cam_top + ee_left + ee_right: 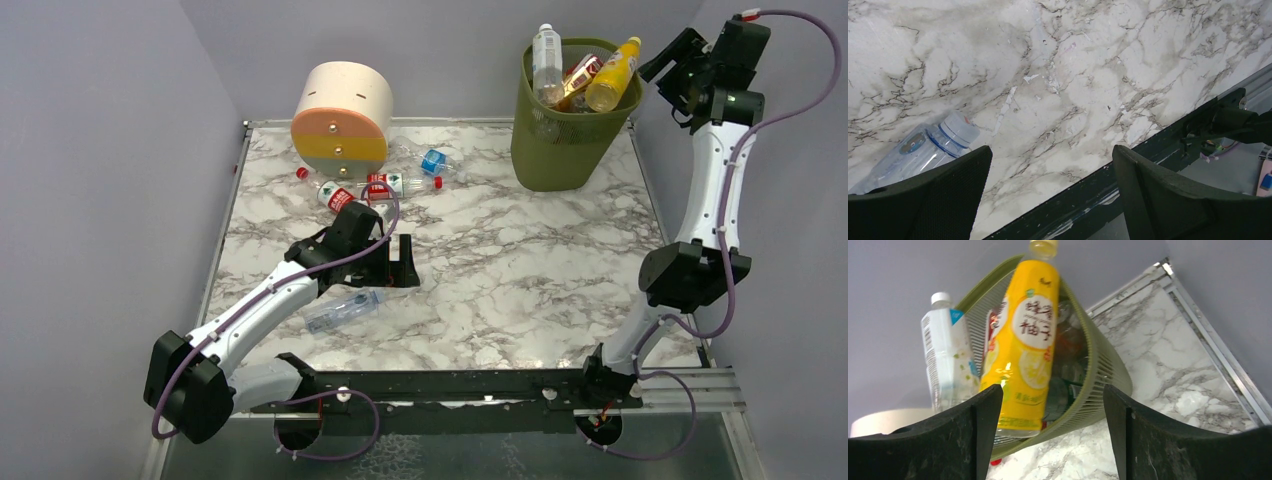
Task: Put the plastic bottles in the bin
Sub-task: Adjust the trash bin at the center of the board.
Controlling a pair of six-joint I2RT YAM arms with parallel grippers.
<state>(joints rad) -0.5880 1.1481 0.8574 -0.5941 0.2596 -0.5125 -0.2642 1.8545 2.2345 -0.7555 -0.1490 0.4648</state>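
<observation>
From right wrist, yellow bottle (pixel 1020 355), label (pixel 1034 322) legible

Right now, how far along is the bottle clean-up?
Partly done. Several bottles, including a yellow bottle, already stand in the bin. Nothing is in hand: the right gripper is open beside the bin, the left gripper open near a clear bottle. That one and a few red-labelled bottles by the round box remain.

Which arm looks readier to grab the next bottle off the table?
Left. The open left gripper hangs low over the table beside a clear bottle lying there, with other bottles not far beyond. The right gripper is up by the bin, far from any loose bottle.
</observation>
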